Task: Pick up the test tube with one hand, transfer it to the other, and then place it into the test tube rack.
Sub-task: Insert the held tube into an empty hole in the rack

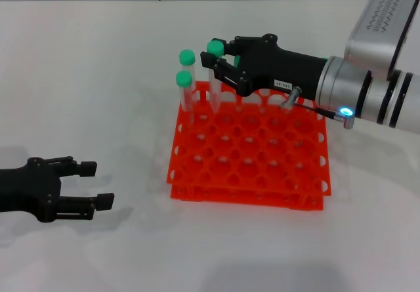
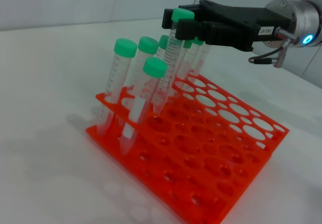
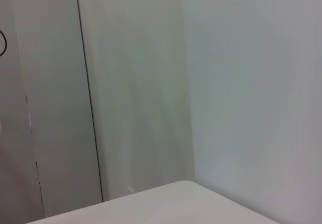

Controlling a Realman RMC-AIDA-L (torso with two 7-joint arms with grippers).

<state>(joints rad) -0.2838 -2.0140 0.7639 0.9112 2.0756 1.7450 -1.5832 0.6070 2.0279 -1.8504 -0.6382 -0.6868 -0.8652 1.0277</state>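
Head view, right gripper (image 1: 215, 57) clamped on test tube (image 1: 214, 75) over rack (image 1: 262, 167) (orange-red), left gripper (image 1: 92, 184) jaws apart.

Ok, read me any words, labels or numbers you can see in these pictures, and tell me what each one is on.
White label on the side of the right gripper: printed characters, too small to read.
Test tube held in that gripper's fingers: graduation marks down its wall, no readable numbers.
Test tube rack: no text visible.
Left gripper: no text visible.
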